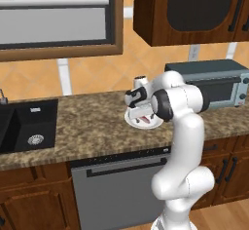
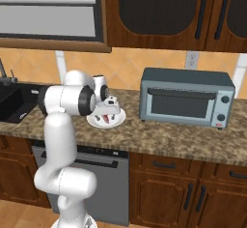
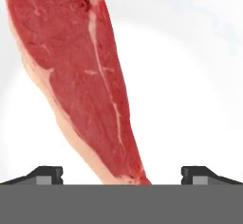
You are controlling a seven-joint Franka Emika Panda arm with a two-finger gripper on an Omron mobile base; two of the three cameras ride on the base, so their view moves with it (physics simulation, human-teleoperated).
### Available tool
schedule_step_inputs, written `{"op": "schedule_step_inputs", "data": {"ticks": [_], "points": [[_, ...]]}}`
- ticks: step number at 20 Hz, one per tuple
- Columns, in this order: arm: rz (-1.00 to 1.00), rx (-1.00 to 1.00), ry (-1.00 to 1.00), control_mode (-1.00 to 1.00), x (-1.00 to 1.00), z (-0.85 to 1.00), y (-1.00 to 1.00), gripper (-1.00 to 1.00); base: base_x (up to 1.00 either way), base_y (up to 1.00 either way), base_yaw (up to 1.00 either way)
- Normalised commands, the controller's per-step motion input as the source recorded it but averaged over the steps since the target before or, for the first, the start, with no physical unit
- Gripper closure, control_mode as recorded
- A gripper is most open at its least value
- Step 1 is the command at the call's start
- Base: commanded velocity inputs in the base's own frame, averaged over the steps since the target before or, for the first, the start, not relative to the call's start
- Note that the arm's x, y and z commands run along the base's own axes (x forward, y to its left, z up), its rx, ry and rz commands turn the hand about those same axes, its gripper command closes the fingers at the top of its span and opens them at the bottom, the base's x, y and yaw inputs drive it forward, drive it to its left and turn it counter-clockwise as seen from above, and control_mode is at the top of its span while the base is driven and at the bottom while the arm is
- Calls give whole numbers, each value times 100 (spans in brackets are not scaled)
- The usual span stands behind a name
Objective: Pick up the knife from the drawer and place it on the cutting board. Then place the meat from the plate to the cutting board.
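Two fingertips are standing wide apart as your end effector [image 3: 121,174] is hovering over the meat [image 3: 80,76] on the plate [image 3: 190,99]; straddle its narrow width before closing.

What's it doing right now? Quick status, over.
Gripper open, low over plate. Meat on plate, between the fingertips, not gripped. Nothing in the way.
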Motion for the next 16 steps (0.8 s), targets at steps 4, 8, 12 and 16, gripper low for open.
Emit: {"op": "schedule_step_inputs", "data": {"ticks": [4,8,12,16], "points": [[3,-1,7,-100,9,-24,0,-100,0,0,0],[6,-1,6,-100,9,-55,-3,100,0,0,0],[9,0,0,-100,13,-27,-3,100,0,0,0],[5,0,0,-100,-27,0,0,100,0,0,0]]}}
